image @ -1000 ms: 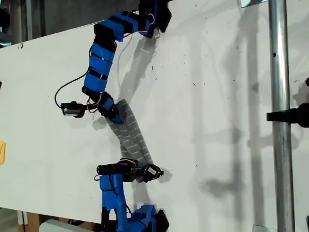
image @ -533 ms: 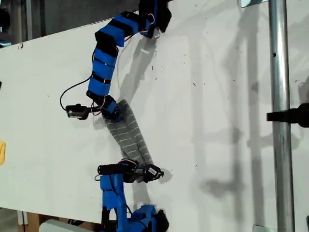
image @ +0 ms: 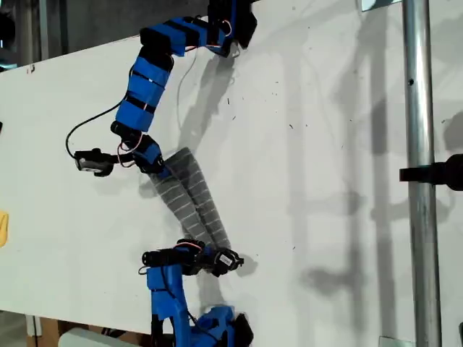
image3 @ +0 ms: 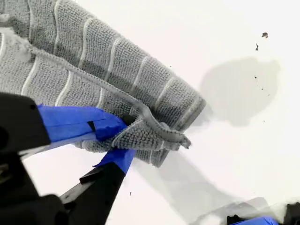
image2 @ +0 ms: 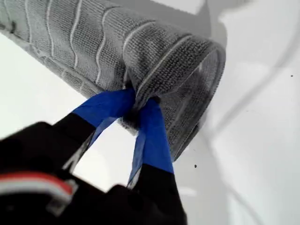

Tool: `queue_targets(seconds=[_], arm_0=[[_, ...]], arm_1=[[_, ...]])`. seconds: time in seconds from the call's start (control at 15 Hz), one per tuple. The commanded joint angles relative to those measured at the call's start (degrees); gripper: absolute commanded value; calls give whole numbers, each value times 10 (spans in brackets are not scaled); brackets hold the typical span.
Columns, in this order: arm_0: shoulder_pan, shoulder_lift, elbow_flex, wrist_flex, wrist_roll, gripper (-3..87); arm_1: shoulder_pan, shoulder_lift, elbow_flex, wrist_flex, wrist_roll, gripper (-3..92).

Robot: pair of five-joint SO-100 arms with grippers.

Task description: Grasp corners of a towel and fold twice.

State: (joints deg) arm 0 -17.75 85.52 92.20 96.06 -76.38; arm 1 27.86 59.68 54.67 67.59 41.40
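1. My second gripper point(image: 158, 170) is clamped on one corner point(image3: 180, 139) of the towel point(image: 195, 202).
2. The towel lies as a narrow doubled strip left of the desk's point(image: 325, 144) middle in the exterior view, running slantwise between my two grippers.
3. My first gripper point(image: 213, 256) pinches the strip's lower end.
4. Judged: first fold roughly done, second outstanding.

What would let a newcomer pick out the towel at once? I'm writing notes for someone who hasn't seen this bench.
Start from the big white table in the exterior view. Two blue arms reach over it, and between their tips a narrow band runs slantwise. That band is the towel: dark grey soft cloth with thin white stripes, the only fabric there.
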Motion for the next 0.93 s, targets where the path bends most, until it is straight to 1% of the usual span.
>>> queue_targets(seconds=[0.0, 0.2, 0.33, 0.47, 0.67, 0.87], arm_0=[[-37, 49, -23, 7, 9, -26], [-101, 75, -53, 7, 54, -27], [-155, 84, -43, 9, 106, -27], [-184, 83, -9, 9, 126, -27], [-178, 76, 25, 9, 124, -23], [-115, 76, 40, 9, 100, -18]], arm_1=[[21, 76, -11, -3, -11, -3], [45, 84, -10, -54, -13, -3], [53, 83, -8, -67, -16, -3], [55, 81, 11, -80, -25, -3], [49, 74, 38, -88, -33, -3], [35, 84, 69, -66, -33, -3]])
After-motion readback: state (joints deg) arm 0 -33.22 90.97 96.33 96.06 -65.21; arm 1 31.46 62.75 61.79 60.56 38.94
